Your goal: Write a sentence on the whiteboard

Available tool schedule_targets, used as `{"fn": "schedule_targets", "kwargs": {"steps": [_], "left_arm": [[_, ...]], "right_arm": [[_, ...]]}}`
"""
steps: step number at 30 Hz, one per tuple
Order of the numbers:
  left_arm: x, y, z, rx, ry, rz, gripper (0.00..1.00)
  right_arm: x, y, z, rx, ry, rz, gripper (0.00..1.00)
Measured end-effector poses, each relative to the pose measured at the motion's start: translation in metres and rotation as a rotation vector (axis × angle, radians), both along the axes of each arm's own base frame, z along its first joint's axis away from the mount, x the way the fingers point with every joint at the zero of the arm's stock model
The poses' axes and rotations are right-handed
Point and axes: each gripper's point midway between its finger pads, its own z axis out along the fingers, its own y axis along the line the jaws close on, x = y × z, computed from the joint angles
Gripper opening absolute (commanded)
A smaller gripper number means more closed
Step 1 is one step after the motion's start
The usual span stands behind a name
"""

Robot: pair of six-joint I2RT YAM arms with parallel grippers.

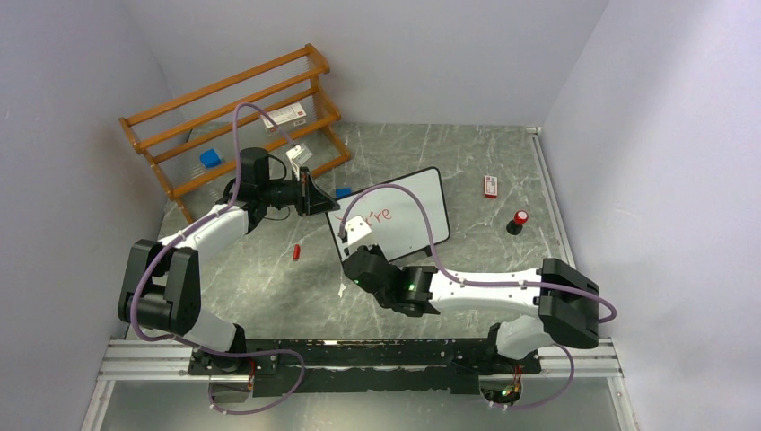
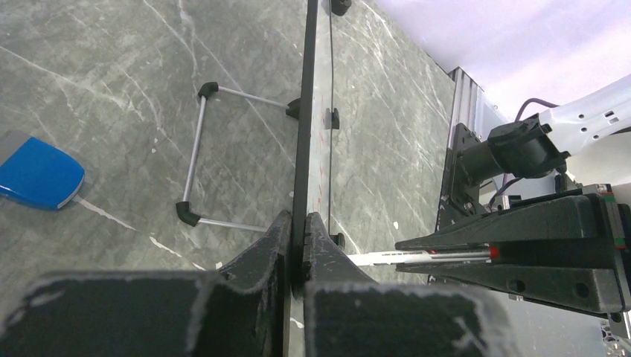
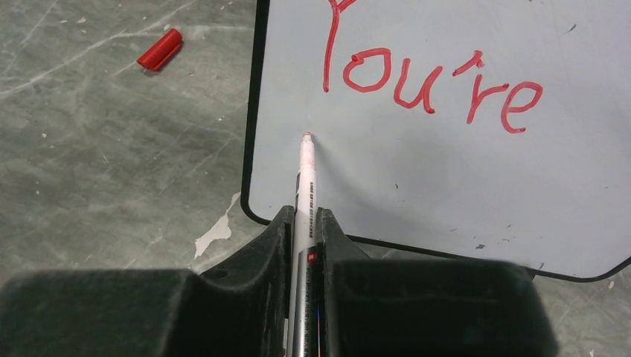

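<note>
Whiteboard (image 1: 408, 202) propped on table (image 1: 467, 157), edge clamped by left gripper (image 2: 298, 249) so it's steadied for writing. Red marker (image 3: 305, 175) pinched in right gripper (image 3: 303, 223), tip aimed under sentence (image 3: 435, 85) start "You're", prob. for line 2.

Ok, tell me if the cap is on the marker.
No: the marker tip is bare, and the red cap lies apart, beside the board.

Counted: 1 whiteboard (image 1: 417, 206), 1 marker (image 3: 305, 171), 1 red cap (image 1: 296, 252), 1 wooden rack (image 1: 224, 85) at 11 o'clock, 2 blue pieces (image 1: 209, 158) (image 1: 343, 192), 1 red-topped black knob (image 1: 518, 221).
</note>
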Motion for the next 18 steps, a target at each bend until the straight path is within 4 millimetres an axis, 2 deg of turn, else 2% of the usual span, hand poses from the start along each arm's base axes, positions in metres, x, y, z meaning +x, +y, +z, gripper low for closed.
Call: {"fn": "schedule_targets", "kwargs": {"steps": [18], "left_arm": [[0.0004,0.0,-0.0001,0.0,-0.002,0.001,0.05]], "right_arm": [[0.003,0.0031,-0.0063,-0.035,-0.003,-0.026,0.0]]}}
